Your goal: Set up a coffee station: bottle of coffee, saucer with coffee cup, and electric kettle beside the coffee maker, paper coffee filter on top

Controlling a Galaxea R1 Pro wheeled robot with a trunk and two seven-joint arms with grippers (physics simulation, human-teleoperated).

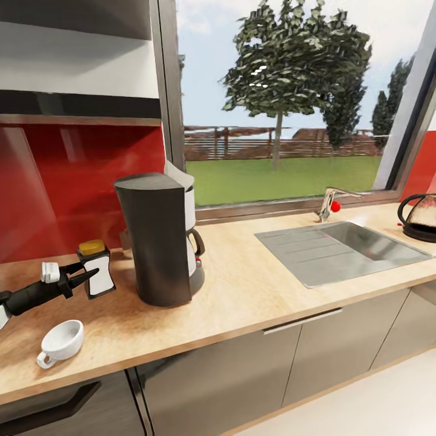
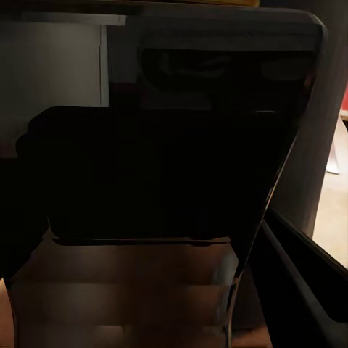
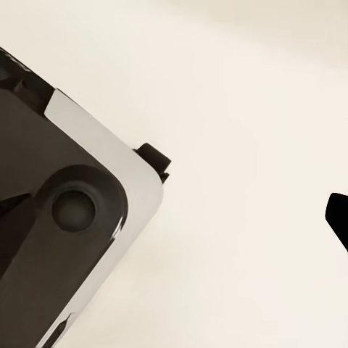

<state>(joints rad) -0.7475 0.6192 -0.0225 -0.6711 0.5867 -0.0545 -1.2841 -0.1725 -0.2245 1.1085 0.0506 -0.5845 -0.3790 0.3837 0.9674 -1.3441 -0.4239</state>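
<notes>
The dark-grey coffee maker (image 1: pixel 160 236) stands on the kitchen countertop (image 1: pixel 254 290). Just to its left is the bottle of coffee (image 1: pixel 100 272), black with a yellow lid and white label. My left gripper (image 1: pixel 82 275) is shut on it from the left. In the left wrist view the black bottle (image 2: pixel 167 159) sits very close, with one finger (image 2: pixel 304 275) beside it. The white coffee cup (image 1: pixel 62 340) rests near the counter's front edge, below that arm. The electric kettle (image 1: pixel 422 218) stands at the far right. A right fingertip (image 3: pixel 339 217) hangs over pale floor. The saucer is out of view, but the paper coffee filter shows on top of the coffee maker.
A steel sink (image 1: pixel 342 248) with a faucet (image 1: pixel 330 203) is set into the counter right of the coffee maker. A red splashback (image 1: pixel 66 181) and the dark kitchen shelf (image 1: pixel 79 104) lie behind. Grey cabinet fronts (image 1: pixel 230 375) run below. The robot's base (image 3: pixel 65 239) is in the right wrist view.
</notes>
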